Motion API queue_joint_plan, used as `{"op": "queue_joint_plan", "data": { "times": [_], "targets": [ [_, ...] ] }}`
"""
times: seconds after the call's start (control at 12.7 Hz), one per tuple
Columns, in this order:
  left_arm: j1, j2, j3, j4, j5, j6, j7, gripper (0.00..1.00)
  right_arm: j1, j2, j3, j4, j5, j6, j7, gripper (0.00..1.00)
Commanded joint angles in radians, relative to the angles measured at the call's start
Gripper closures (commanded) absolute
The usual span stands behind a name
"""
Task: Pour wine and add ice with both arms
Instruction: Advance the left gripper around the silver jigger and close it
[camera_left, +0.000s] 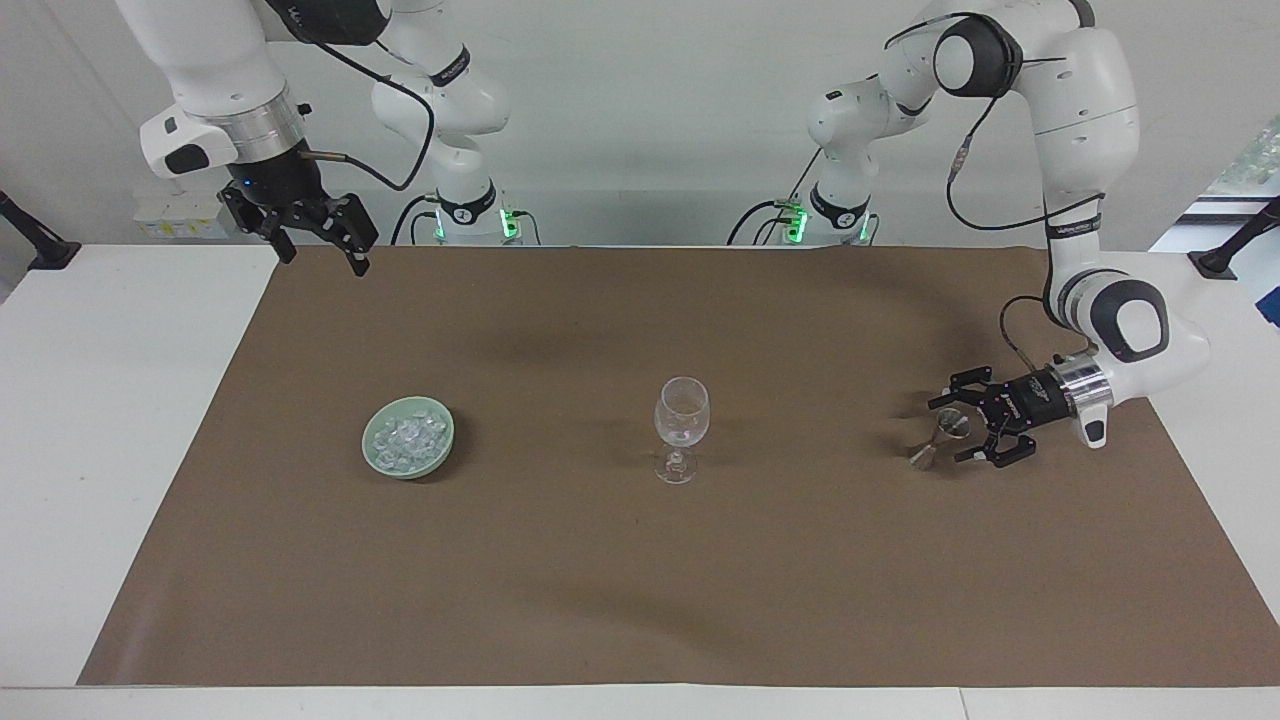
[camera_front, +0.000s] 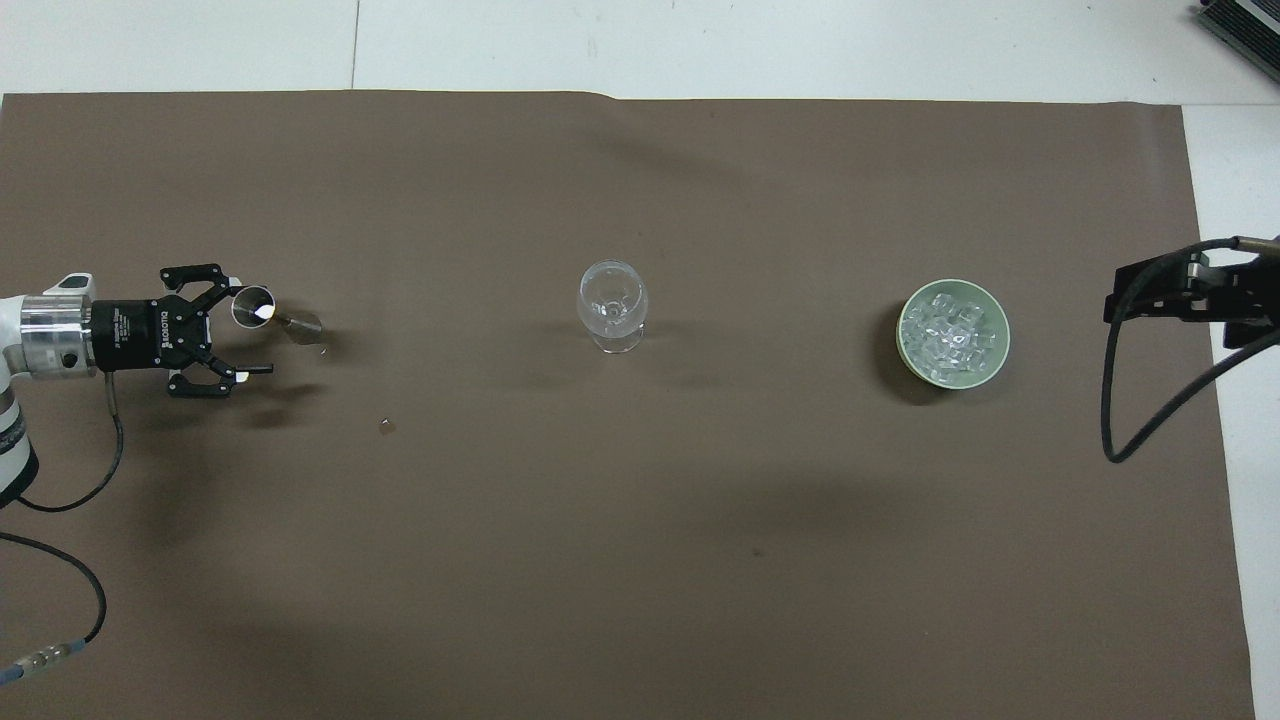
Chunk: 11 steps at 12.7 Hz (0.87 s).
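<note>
Looking down, we see the left gripper (camera_front: 245, 330) low over the mat, fingers spread, the steel jigger (camera_front: 268, 313) just inside them by one fingertip. The ice (camera_left: 407, 437) sits in its green bowl (camera_left: 440, 455). Our right gripper (camera_left: 323, 252) waits, fingers apart.

The left arm bends down low, its wrist lying flat and sideways. The left gripper (camera_left: 955, 430) (camera_front: 245, 330) is just above the table, fingers spread wide. The right arm waits up high, and the right gripper (camera_left: 322, 255) points down, fingers apart.
</note>
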Motion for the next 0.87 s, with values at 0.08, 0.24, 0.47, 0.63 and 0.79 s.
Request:
{"op": "queue_joint_plan", "data": {
  "times": [0.08, 0.24, 0.47, 0.63, 0.79],
  "targets": [
    [0.004, 0.013, -0.009, -0.008, -0.049, 0.004, 0.032, 0.0, -0.012, -0.015, 0.006, -0.022, 0.008, 0.013, -0.005, 0.0],
    [0.004, 0.014, -0.025, -0.01, -0.074, 0.016, 0.032, 0.0, -0.012, -0.015, 0.006, -0.022, 0.01, 0.01, -0.005, 0.0],
    [0.004, 0.013, -0.036, -0.016, -0.08, 0.024, 0.035, 0.0, -0.012, -0.016, 0.004, -0.022, 0.008, 0.008, -0.003, 0.0],
    [0.004, 0.013, -0.036, -0.016, -0.078, 0.024, 0.038, 0.0, -0.012, -0.016, 0.004, -0.022, 0.008, 0.008, -0.003, 0.0],
    [0.004, 0.013, -0.036, -0.016, -0.075, 0.024, 0.041, 0.0, -0.012, -0.016, 0.004, -0.022, 0.008, 0.008, -0.003, 0.0]
  ]
}}
